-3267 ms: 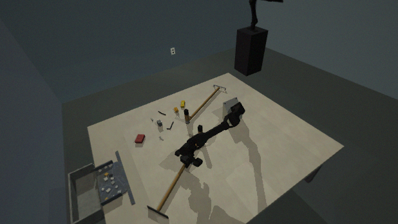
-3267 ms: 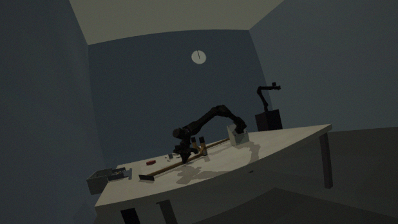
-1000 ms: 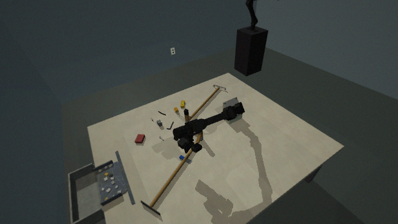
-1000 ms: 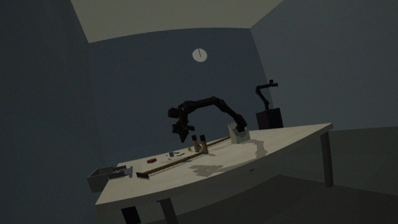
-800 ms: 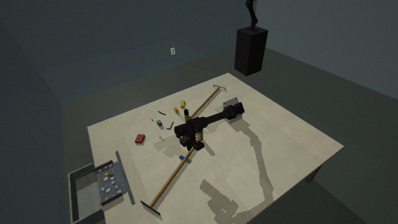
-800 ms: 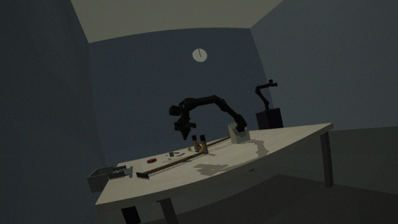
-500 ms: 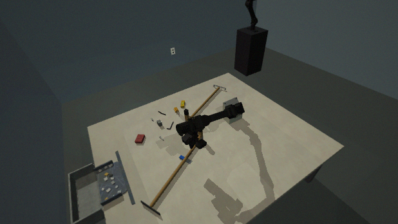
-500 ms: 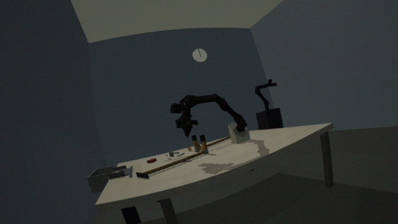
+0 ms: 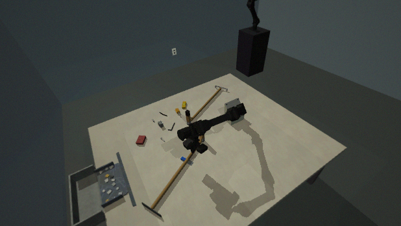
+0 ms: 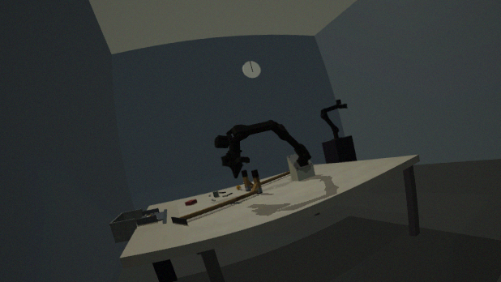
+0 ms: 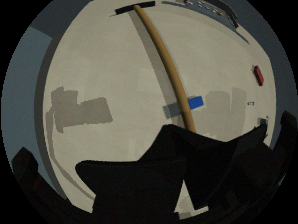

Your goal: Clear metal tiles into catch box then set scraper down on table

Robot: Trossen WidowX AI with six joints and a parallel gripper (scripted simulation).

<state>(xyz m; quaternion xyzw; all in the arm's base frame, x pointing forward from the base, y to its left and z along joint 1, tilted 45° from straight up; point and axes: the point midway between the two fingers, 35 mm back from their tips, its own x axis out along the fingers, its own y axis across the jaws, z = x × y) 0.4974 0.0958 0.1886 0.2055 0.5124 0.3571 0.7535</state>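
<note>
Scraper [image 9: 173, 180] [image 10: 219, 206] [image 11: 167, 62] lies across the tabletop [image 9: 285, 146] [image 10: 344, 174] [image 11: 115, 65]. The end effector [image 9: 194, 150] [image 10: 236, 177] [image 11: 166, 128] hangs above it, fingers pressed together. Tiles [image 9: 109, 191] sit on the bench plate [image 9: 121, 176] beside the catch box [image 9: 73, 198] [image 10: 122, 232].

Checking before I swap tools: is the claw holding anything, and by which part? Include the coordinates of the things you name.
Nothing is held; the claw [image 10: 236, 177] is shut above the table [image 9: 292, 146] [image 10: 365, 174] [image 11: 125, 65].

Upright orange-brown handle with black cap [image 9: 187, 117] obstructs passage beside gripper [image 9: 193, 151] [image 10: 236, 177] [image 11: 181, 175]; open space separates gripper and table [image 9: 292, 143] [image 10: 348, 178] [image 11: 125, 65].
</note>
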